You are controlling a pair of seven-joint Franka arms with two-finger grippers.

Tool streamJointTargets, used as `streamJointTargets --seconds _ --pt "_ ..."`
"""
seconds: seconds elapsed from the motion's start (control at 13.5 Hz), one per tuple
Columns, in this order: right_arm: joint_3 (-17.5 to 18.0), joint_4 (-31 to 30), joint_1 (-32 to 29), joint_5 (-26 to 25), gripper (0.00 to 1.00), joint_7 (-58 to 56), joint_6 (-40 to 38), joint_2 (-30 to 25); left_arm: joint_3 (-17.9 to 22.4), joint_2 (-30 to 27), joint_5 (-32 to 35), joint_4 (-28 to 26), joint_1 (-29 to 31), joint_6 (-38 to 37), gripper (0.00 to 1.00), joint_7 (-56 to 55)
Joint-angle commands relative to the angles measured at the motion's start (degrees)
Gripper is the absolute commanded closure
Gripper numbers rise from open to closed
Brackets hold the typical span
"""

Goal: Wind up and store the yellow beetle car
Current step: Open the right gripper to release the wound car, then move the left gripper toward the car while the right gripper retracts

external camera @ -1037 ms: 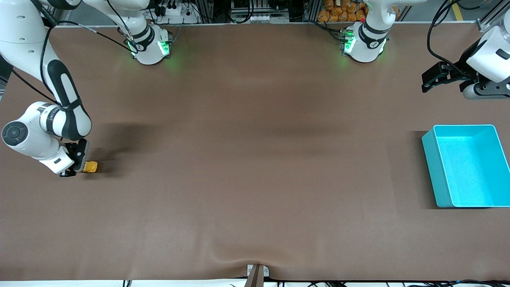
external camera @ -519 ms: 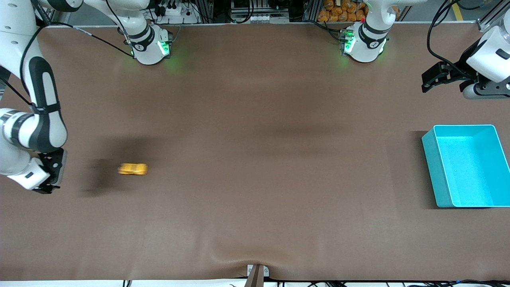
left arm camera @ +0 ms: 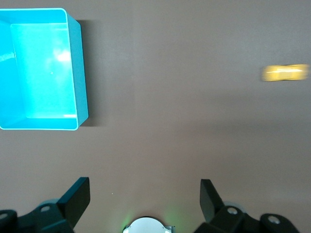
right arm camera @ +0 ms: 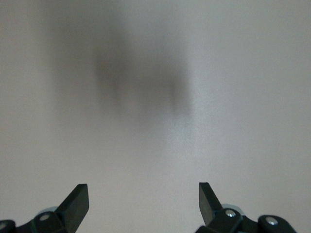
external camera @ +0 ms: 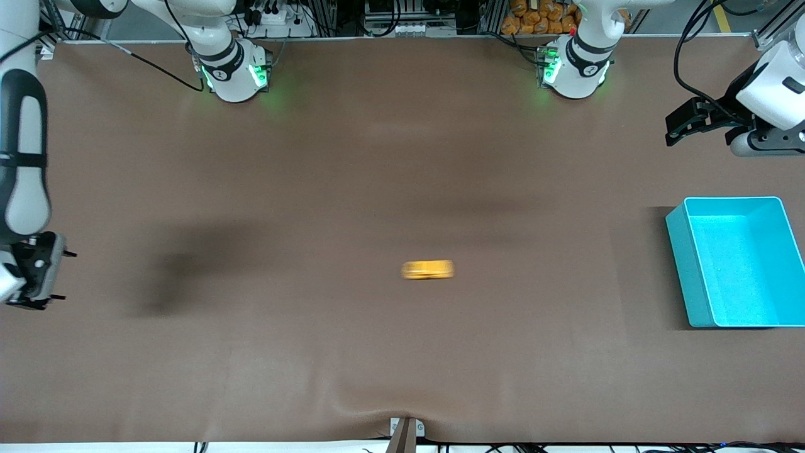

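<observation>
Brown matting covers the whole table (external camera: 377, 157) — smooth, apart from a low ripple at the edge nearest the front camera. Working across the front view from the right arm's end: the right gripper (external camera: 28, 277) hangs over that end of the table, fingers spread wide, nothing between them; its wrist view shows only bare mat and a soft shadow. We judge it has no further part in this step and should stay clear.

The yellow beetle car (external camera: 427, 270) sits mid-table as a motion-smeared streak, well apart from both grippers and short of the turquoise bin (external camera: 685, 264). We judge the step in hand is the catch. Best practice, we think: let the car come to rest before descending, then close across its narrow body rather than along it, and lift straight up so the wheels do not drag.

The bin stands at the left arm's end, empty so far as we see. Above it, the left gripper (external camera: 698, 123) waits — fingers (left arm camera: 77, 199) fully apart, holding nothing.

Along the table edge by the robots' bases: cabling, frame rails, a heap of orange items.
</observation>
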Motion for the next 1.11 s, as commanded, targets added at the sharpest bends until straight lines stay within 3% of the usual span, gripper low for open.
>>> streamJointTargets --seconds 0.0,0.37,0.59,1.04 --pt "0.27 5.93 -1.15 1.84 0.0 -0.49 -7.19 -0.85 0.04 -0.81 -1.28 -0.09 0.1 -0.11 0.0 0.48" --pt "0.27 8.76 -1.24 1.93 0.0 9.94 -12.55 -5.41 0.04 -0.72 -1.28 -0.09 0.1 -0.02 0.0 0.49" --pt "0.27 11.21 -1.5 4.99 0.0 22.94 -18.26 -6.13 0.04 -0.63 -1.11 -0.09 0.27 -0.02 0.0 0.4" --pt "0.62 14.48 1.39 4.75 0.0 48.86 -25.3 -9.38 0.74 0.95 -0.58 -0.18 3.0 -0.02 0.0 0.31"
